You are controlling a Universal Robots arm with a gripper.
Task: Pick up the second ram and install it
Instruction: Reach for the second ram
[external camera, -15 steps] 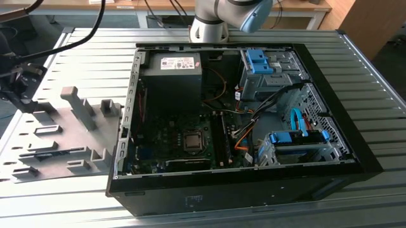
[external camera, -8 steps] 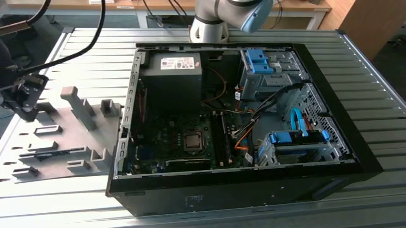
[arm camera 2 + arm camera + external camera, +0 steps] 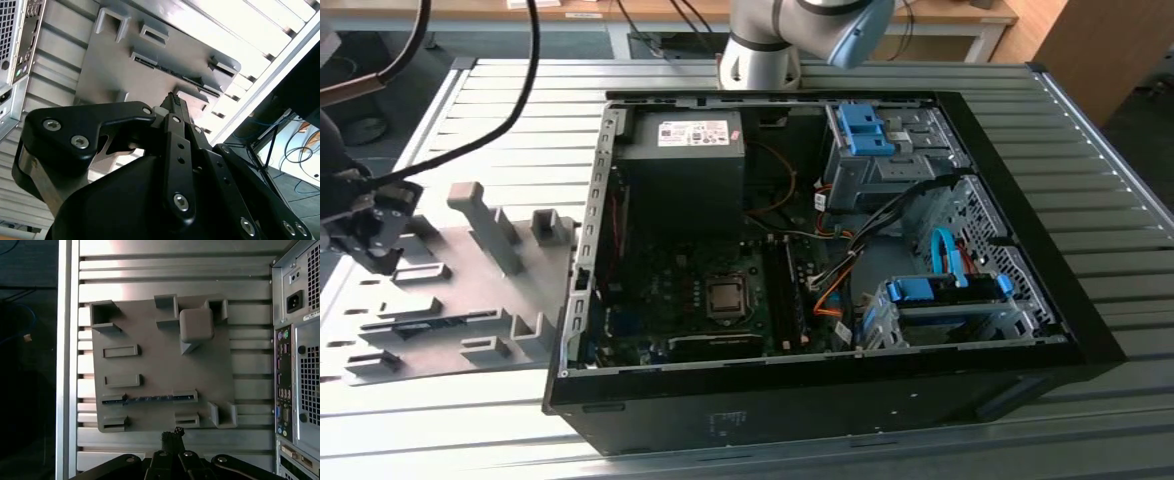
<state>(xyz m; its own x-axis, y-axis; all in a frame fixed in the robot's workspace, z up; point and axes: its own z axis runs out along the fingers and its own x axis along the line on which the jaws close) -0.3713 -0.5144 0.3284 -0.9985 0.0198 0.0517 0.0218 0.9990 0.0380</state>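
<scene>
Grey holder [image 3: 150,355] on the bench [image 3: 1067,120] carries the ram [image 3: 150,399] on edge in its long slot. My end effector [image 3: 172,432] hovers nearby, not touching it, fingers pressed together and empty. I judge the risk is descending like this: closed tips would strike the stick's edge instead of straddling it.

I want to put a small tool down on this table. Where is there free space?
Bare slats of the table lie on the exterior view's right of the computer case, and between the grey holder and the table's far edge. Crowded: inside the case, and the holder, where the gripper hangs near the second ram.
</scene>
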